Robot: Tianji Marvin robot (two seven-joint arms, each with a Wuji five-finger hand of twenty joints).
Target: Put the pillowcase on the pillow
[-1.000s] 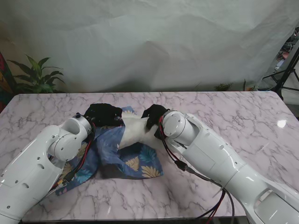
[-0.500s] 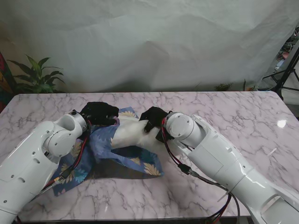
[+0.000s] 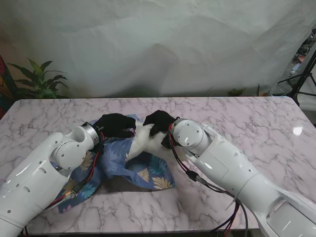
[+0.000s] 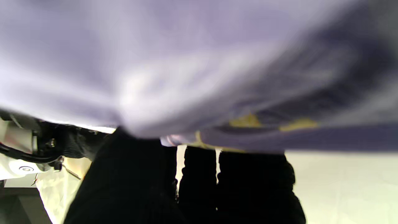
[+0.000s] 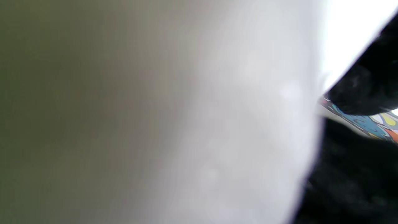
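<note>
The left hand [image 3: 116, 125], in a black glove, is closed on the far edge of the pillowcase [image 3: 123, 160], a blue cloth printed with pale and yellow leaves. In the left wrist view its dark fingers [image 4: 199, 183] rise side by side up to a blurred fold of the blue-grey cloth [image 4: 199, 68], which fills most of that picture and hides the fingertips.

The right hand [image 3: 159, 121], also gloved in black, is clamped on the far end of the white pillow [image 3: 143, 142]. In the right wrist view the pillow [image 5: 242, 124] is a pale blur pressed close to the lens, with the black glove [image 5: 351, 174] at its edge and a thin strip of colourful painted background showing between two dark gloved parts.

The two hands sit near each other, with the pillow's exposed end between them. The pillow slants from the right hand toward the robot and runs into the bunched cloth, so its nearer end is covered while the far end stays bare. The pillowcase is crumpled, part of it lying under the left forearm [image 3: 44, 173] and the rest raised in folds toward the robot over the marble surface [image 3: 237, 113]. The right forearm [image 3: 232, 170] crosses the surface just beside the cloth's right edge. A green plant [image 3: 39, 81] stands beyond the far left corner, in front of a white backdrop [image 3: 163, 44].
</note>
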